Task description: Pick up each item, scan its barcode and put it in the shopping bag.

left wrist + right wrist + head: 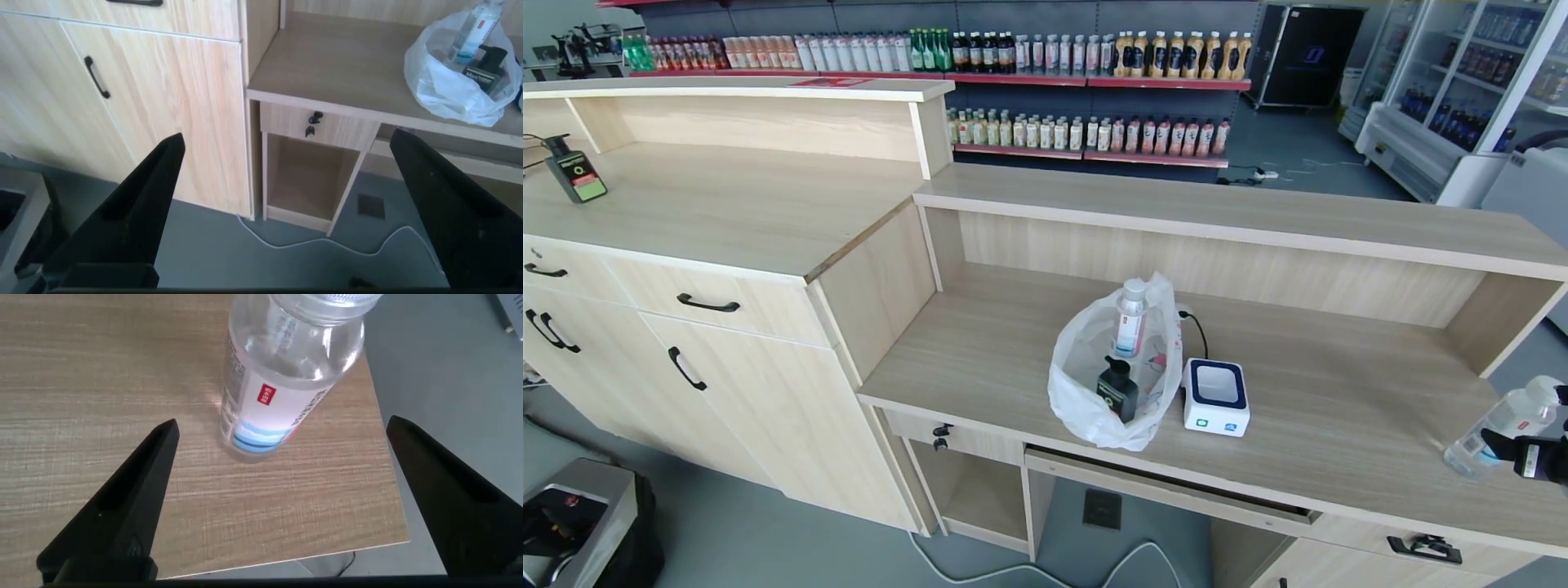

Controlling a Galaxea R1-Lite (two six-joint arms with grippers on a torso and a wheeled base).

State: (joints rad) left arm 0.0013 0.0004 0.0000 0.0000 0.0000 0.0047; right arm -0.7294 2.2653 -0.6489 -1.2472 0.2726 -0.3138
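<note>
The pale wood-grain worktop [1323, 384] carries three things. A clear water bottle [282, 384] stands directly ahead of the right end effector [282, 425], in line with the gap between its fingers and close to the worktop's end edge. Well away from that end effector, toward the robot's left, sits a white scanner [1216, 396] with a dark-framed window. Farther still from the end effector, just beside the scanner, a white shopping bag [1078, 384] slumps open. The higher worktop section beyond holds a small dark pump bottle.
</note>
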